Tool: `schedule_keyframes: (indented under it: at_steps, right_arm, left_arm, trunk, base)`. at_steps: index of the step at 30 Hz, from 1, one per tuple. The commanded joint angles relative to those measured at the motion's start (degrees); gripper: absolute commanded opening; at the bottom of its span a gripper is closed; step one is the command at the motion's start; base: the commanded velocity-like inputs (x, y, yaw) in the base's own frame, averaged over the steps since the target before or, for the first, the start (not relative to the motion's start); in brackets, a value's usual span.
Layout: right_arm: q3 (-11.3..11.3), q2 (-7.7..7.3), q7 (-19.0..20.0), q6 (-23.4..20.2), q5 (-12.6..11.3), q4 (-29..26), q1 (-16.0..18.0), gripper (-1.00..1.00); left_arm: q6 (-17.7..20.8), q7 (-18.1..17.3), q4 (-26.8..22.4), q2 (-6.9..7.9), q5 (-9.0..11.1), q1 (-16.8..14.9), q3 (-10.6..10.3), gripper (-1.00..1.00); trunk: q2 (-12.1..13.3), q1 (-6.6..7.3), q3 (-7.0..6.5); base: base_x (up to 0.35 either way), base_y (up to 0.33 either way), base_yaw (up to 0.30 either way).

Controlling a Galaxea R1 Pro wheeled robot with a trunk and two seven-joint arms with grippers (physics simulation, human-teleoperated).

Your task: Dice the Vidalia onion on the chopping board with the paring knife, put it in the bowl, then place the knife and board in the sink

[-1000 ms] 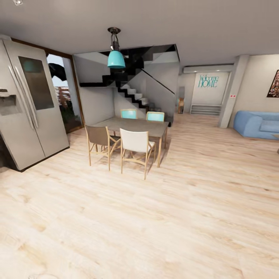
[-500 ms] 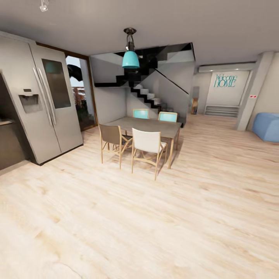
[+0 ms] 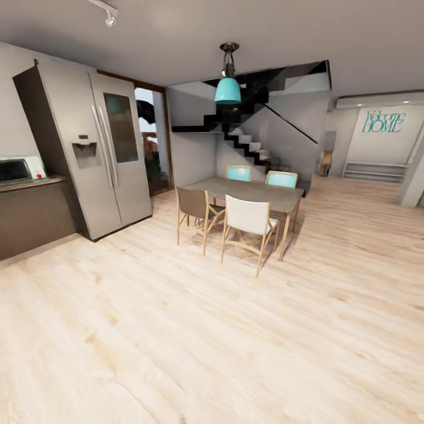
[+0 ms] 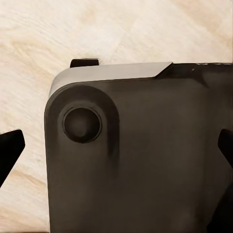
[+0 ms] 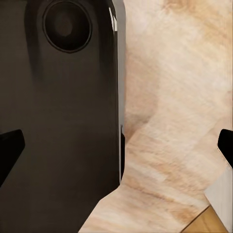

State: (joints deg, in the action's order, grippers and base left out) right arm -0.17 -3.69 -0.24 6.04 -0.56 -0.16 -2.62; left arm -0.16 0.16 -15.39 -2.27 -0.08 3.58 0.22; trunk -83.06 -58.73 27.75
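The Vidalia onion, sink, chopping board, paring knife and bowl are out of view. A short stretch of countertop (image 3: 26, 184) over dark cabinets sits at the far left of the head view, with a white microwave (image 3: 20, 168) on it. In the left wrist view my left gripper (image 4: 116, 150) hangs open, its dark fingertips (image 4: 9, 155) wide apart over a dark part of my own body and the wooden floor. My right gripper (image 5: 116, 148) is open too, fingertips (image 5: 9, 150) far apart, with nothing between them.
A steel double-door fridge (image 3: 97, 156) stands beside the counter. A dining table (image 3: 250, 194) with several chairs stands mid-room under a teal pendant lamp (image 3: 227, 89). A staircase (image 3: 253, 147) rises behind it. Pale wooden floor (image 3: 206, 330) stretches wide in front.
The camera has swung left: fridge, table and stairs have slid right in the picture, and the counter with the microwave has come into view. The blue sofa has left the frame.
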Motion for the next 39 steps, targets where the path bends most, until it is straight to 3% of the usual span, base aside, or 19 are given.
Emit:
schedule_keyframes:
  at_steps: [1, 39]
  right_arm:
    - [-0.01, 0.00, -0.02, 0.20, -0.06, -0.01, -0.02, 1.00]
    - [-0.18, 0.00, -0.02, 0.46, -0.06, -0.01, -0.02, 1.00]
  left_arm:
    - [-0.02, 0.02, -0.10, -0.01, -0.01, 0.02, 0.01, 1.00]
    - [-0.02, 0.02, -0.17, -0.15, -0.01, 0.02, 0.04, 1.00]
  trunk:
    - [-0.02, 0.00, 0.03]
    - [-0.02, 0.00, 0.03]
  base:
    - [0.000, 0.000, 0.280]
    - [0.000, 0.000, 0.280]
